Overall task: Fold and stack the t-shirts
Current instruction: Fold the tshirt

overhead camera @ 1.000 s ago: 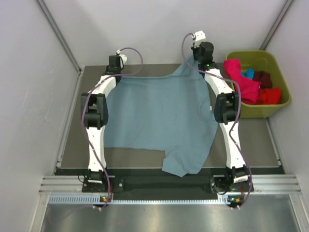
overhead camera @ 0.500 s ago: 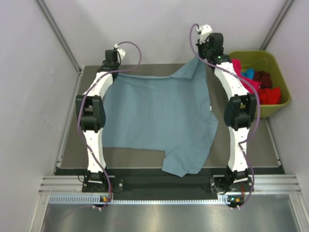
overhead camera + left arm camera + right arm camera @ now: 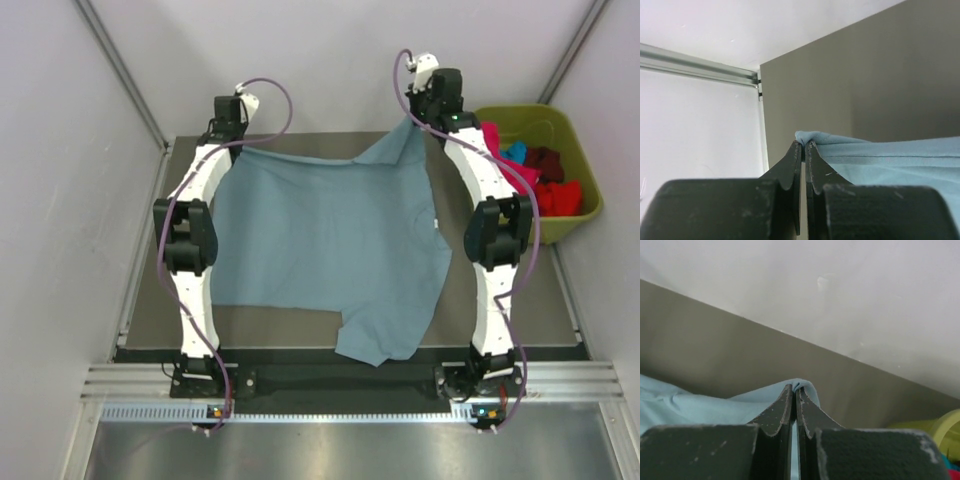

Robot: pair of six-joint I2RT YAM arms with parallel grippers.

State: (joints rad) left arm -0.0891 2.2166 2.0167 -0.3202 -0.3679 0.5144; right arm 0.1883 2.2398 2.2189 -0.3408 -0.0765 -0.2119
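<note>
Arms extended forward; left pincer (image 3: 804, 145), right pincer (image 3: 794, 389) clamped

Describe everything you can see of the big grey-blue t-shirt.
The grey-blue t-shirt is soft plain cloth, spread mostly flat across the dark table, one sleeve reaching the near edge. Its far corners are pinched in the left gripper and the right gripper, the right corner raised into a peak.
</note>
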